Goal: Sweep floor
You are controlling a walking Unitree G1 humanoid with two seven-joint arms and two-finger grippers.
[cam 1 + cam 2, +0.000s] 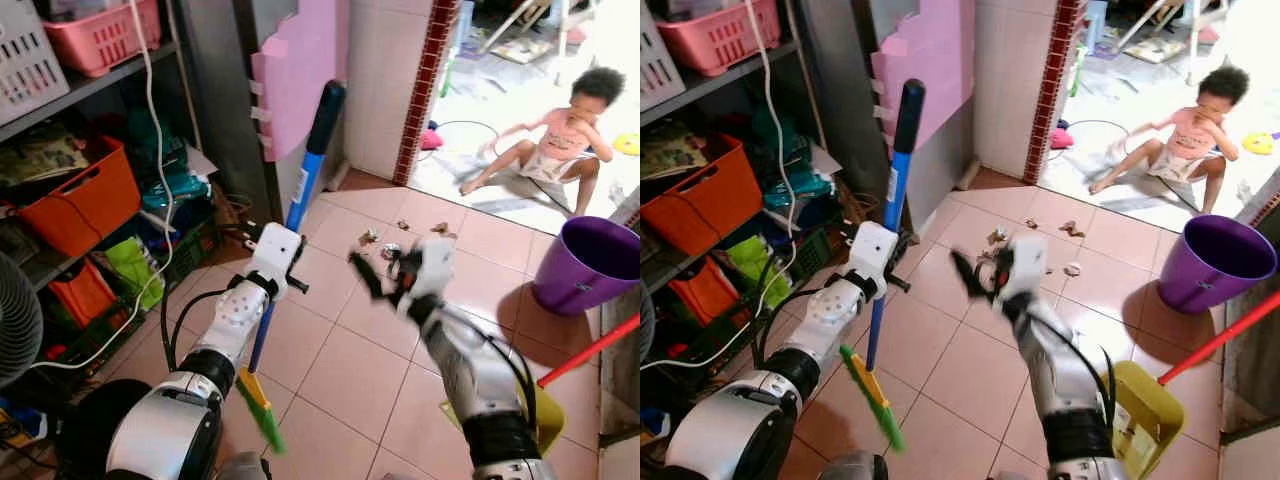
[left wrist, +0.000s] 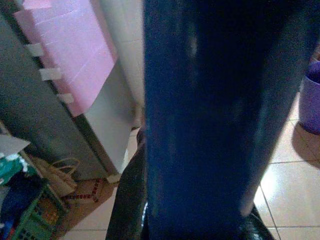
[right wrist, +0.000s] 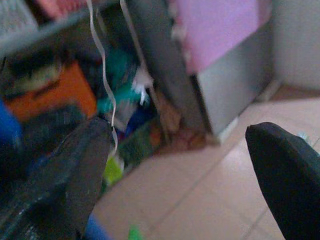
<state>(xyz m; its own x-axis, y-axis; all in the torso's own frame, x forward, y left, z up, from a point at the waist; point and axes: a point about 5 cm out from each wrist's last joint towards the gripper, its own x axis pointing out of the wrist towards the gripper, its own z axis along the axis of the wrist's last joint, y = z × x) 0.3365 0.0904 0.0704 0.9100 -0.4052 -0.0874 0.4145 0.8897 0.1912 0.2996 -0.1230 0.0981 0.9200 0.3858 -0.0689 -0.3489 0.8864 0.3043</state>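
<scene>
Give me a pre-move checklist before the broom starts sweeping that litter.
1. Left gripper shut on the broom handle: ok.
2. Right gripper open and holding nothing, raised over the tiles: ok.
3. Broom head down at the floor: ok, though actual contact with the tiles cannot be told.
4. Litter in sight, scattered on the tiles ahead of the grippers: ok.
5. Dustpan within view, by the right arm, with its red handle: ok.
6. Sweep path free of people: not ok; a child sits on the floor just beyond the doorway, past the litter, so sweep gently and watch that side.
</scene>
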